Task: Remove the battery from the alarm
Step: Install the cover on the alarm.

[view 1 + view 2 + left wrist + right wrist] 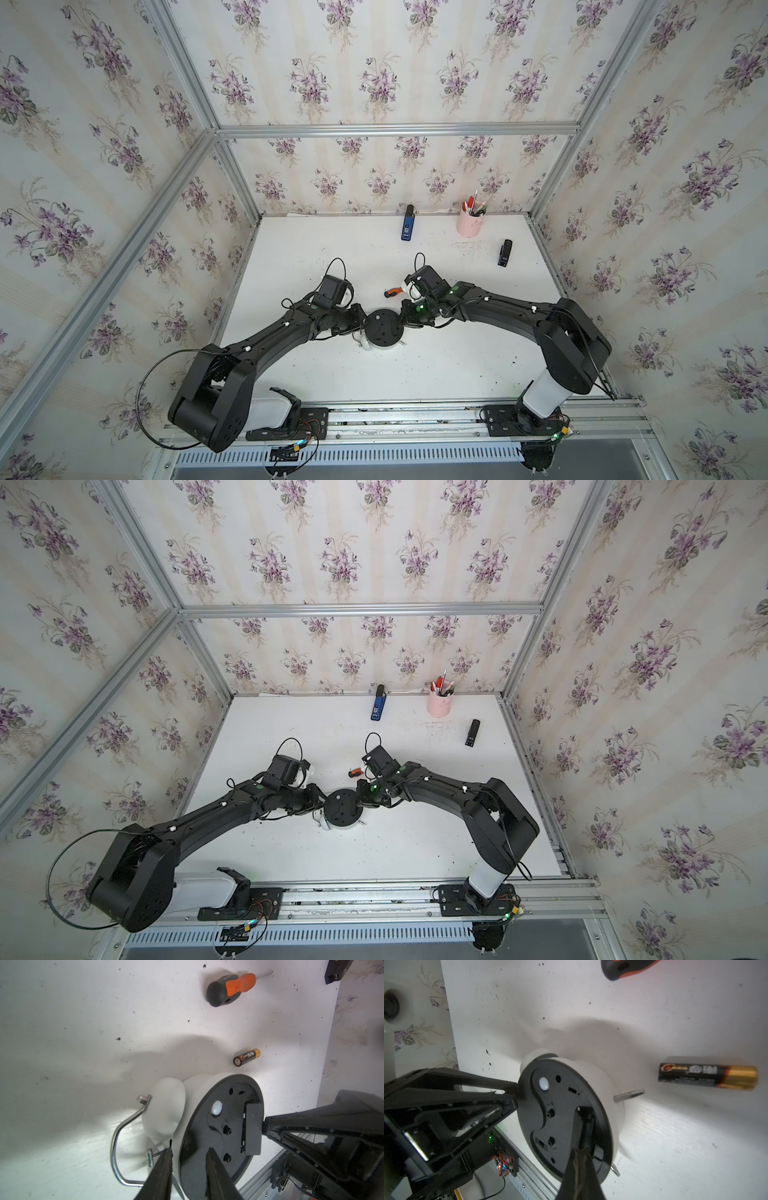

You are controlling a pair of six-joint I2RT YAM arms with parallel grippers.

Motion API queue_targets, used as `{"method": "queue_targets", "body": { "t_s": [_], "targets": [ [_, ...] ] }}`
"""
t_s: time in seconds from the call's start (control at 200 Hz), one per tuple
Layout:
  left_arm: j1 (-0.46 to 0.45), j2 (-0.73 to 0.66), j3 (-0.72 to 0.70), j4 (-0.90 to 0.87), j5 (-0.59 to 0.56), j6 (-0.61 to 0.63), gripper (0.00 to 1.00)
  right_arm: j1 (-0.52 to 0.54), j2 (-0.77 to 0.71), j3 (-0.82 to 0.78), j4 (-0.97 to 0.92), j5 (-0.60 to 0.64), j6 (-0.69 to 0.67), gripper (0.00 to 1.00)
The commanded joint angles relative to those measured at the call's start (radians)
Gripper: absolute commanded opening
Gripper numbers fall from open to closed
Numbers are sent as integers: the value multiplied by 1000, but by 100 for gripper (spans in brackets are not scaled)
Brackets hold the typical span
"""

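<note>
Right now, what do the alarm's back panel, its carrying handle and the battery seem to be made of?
The alarm's back panel: probably matte black plastic, with moulded holes and dull reflections. The handle: likely polished metal wire, with bright mirror-like highlights. The battery: glossy printed wrap, black and gold, presumably over a metal can.

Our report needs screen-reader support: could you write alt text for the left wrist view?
A battery lies loose on the white table, apart from an alarm clock whose black back faces up. The left gripper clamps the clock's rim, the shut right gripper touches its back, and a screwdriver lies farther off.
</note>
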State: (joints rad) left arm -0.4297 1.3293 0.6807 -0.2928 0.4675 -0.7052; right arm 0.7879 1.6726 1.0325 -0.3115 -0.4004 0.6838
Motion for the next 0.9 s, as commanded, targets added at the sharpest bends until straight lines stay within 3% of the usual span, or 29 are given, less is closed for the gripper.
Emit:
{"method": "queue_targets", "body": {
  "t_s": [0.0, 0.719, 0.829, 0.894],
  "targets": [
    [0, 1, 3, 12, 2, 15, 32, -1, 9, 2, 20, 8, 1, 0],
    [0, 6, -1, 17, 3, 21, 31, -3, 15, -35, 55, 18, 3, 0],
    [1, 7, 0, 15, 4, 22, 31, -4, 16, -33, 51, 20, 1, 18],
    [1, 5, 0, 14, 4, 22, 30, -4, 11, -31, 46, 29, 5, 22]
  ]
}}
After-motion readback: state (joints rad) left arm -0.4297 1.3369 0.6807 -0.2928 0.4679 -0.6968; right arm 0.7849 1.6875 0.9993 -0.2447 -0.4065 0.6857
